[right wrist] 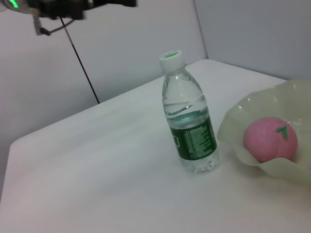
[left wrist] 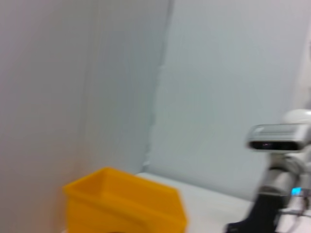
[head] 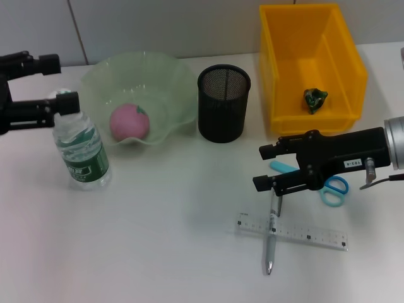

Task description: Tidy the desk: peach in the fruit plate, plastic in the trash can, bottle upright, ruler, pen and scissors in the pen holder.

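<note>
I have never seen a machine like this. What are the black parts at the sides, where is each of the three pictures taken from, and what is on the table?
The black parts are a robot's two arms. One picture looks down from its head; the others come from cameras on its wrists. The right gripper, open and holding nothing, hovers above the pen, ruler and scissors. The left gripper is beside the top of the upright bottle. The peach lies in the fruit plate, green plastic in the yellow trash can. The pen holder stands between them.
</note>
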